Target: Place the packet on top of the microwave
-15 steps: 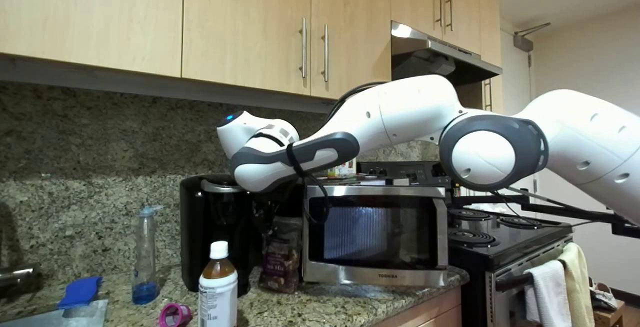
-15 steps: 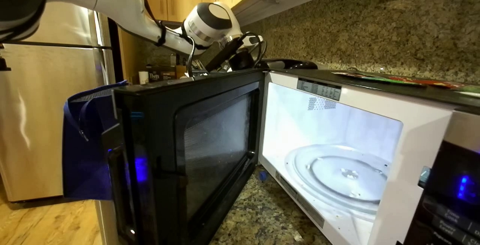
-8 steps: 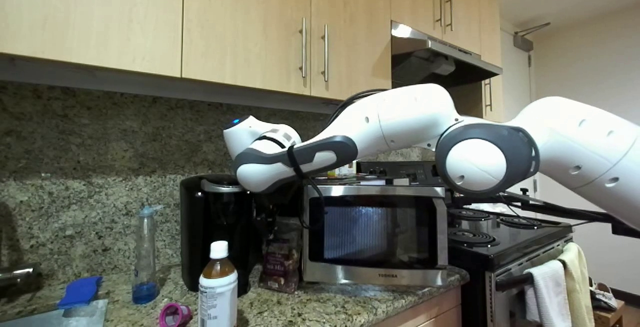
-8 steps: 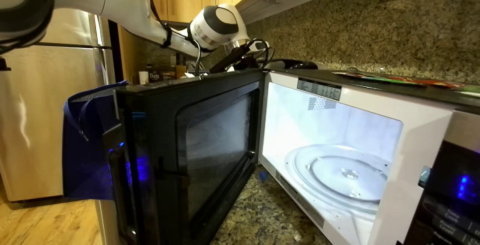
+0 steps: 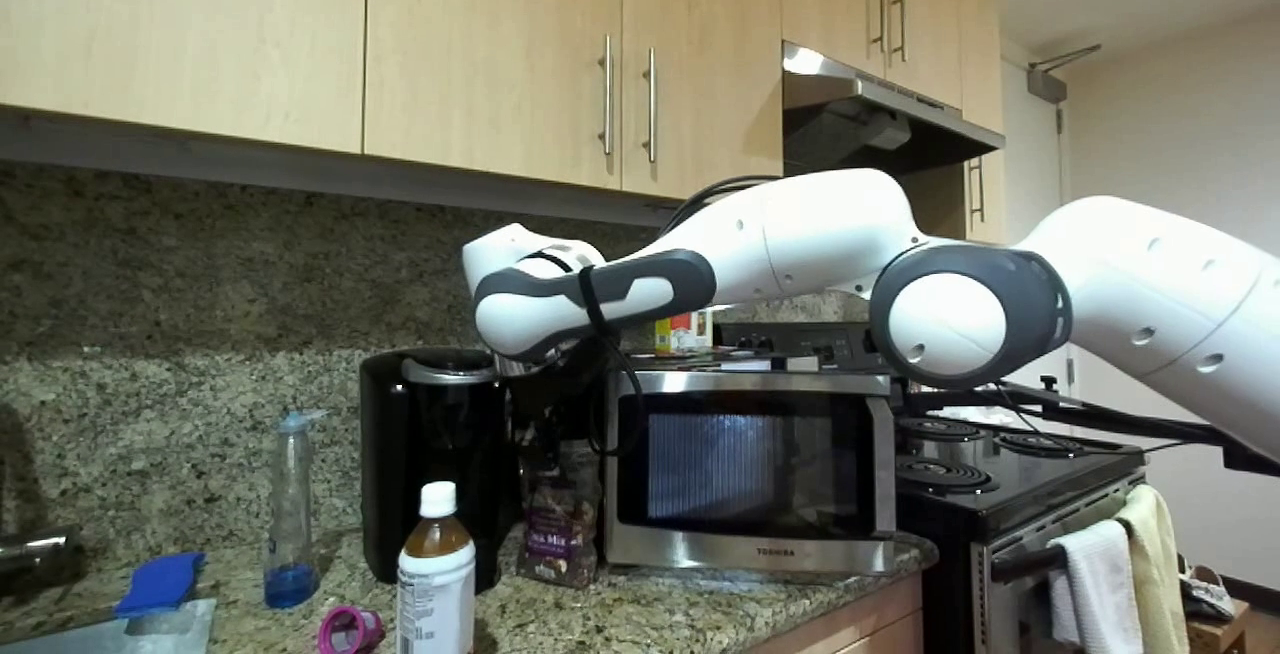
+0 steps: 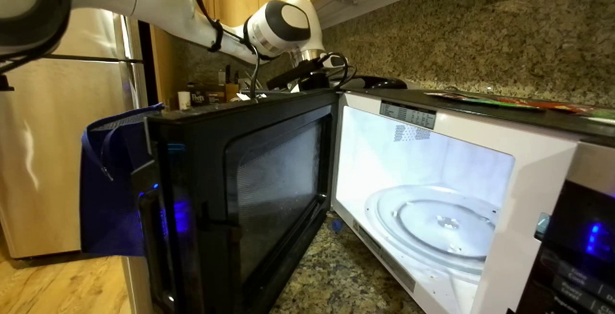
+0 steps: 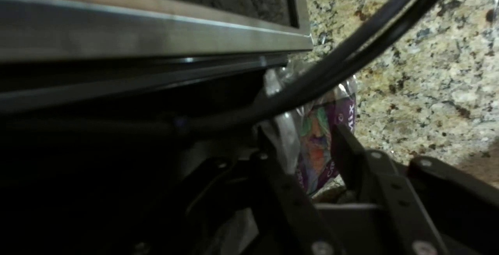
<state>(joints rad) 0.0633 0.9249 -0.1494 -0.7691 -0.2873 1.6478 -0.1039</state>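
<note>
So it's a kitchen: speckled stone counter (image 5: 640,624), similar backsplash (image 5: 180,414), pale wood cabinets (image 5: 480,44) overhead. The microwave (image 5: 750,474) sits by the counter's corner next to the stove (image 5: 1040,479), shiny steel and dark glass, TOSHIBA along the bottom; in an exterior view its door (image 6: 240,179) stands wide open with a round glass plate (image 6: 423,223) inside. The packet (image 5: 558,531), a crinkly purple bag with clear plastic and "Mix" readable on it, is down on the counter, back from the front edge, between microwave and black coffee maker (image 5: 425,464). The claw (image 7: 306,140) has its fingers (image 7: 353,161) partway apart, packet showing between them; can't make out whether they touch it. Peet's box (image 6: 206,95) in the background, too.
</note>
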